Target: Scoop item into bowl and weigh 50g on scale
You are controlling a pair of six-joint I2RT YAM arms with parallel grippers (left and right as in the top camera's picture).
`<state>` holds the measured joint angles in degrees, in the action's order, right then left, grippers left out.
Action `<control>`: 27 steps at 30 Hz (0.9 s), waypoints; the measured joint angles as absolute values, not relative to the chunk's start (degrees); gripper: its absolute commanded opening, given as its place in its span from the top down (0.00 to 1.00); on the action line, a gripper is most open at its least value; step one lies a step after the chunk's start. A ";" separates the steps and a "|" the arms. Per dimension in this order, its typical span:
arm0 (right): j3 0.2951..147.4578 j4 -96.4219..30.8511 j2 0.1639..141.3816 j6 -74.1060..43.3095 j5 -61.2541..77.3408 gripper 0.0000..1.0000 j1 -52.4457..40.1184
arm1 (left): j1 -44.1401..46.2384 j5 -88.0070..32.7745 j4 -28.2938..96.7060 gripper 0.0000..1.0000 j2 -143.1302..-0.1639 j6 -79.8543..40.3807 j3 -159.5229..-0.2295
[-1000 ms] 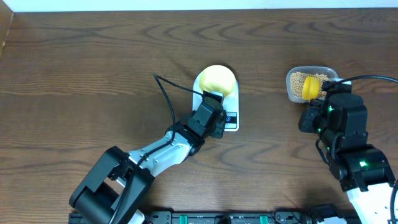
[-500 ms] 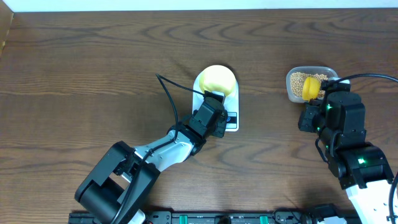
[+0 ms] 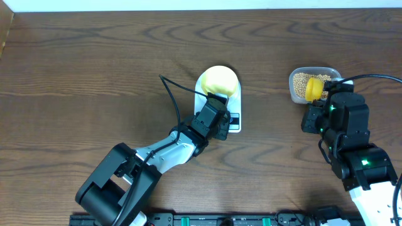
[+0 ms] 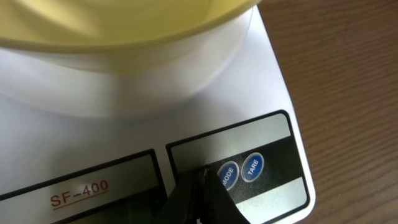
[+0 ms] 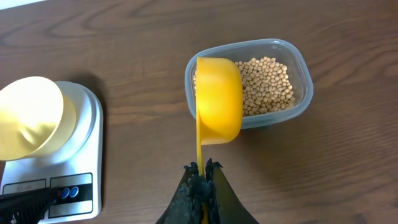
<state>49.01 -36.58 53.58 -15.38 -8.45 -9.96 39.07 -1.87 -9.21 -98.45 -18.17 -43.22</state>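
The white scale (image 3: 233, 94) carries the pale yellow bowl (image 3: 218, 79), which fills the top of the left wrist view as the bowl (image 4: 124, 25). My left gripper (image 4: 202, 178) is shut with nothing in it. Its tip rests on the scale's (image 4: 264, 81) black panel just left of the MODE button (image 4: 227, 175). My right gripper (image 5: 202, 167) is shut on the handle of the yellow scoop (image 5: 219, 99). The scoop's cup hangs tilted over the left end of the clear tub (image 5: 303, 68) of beans (image 5: 267, 84). Whether the scoop holds any beans is hidden.
The tub (image 3: 330, 71) stands on the wooden table at the right, a hand's width from the scale. A black cable (image 3: 171, 94) arcs over the table left of the scale. The TARE button (image 4: 252, 167) sits beside MODE.
The left arm's lower links have shifted slightly; its tip stays at the scale's panel. The right arm and the scoop have not moved.
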 measured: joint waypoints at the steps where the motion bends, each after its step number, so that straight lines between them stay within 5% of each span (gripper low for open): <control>1: 49.01 -36.56 53.58 -15.38 -8.47 0.99 -9.96 | 39.07 -1.93 -9.04 0.93 -98.43 -18.17 -43.27; 27: 49.01 -36.53 53.58 -15.25 -8.58 0.99 -9.96 | 39.11 -2.17 -3.09 0.93 -95.98 -17.98 -43.75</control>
<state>49.01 -36.53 53.58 -15.25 -8.58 -9.96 39.11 -2.17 -3.09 -95.98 -17.98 -43.75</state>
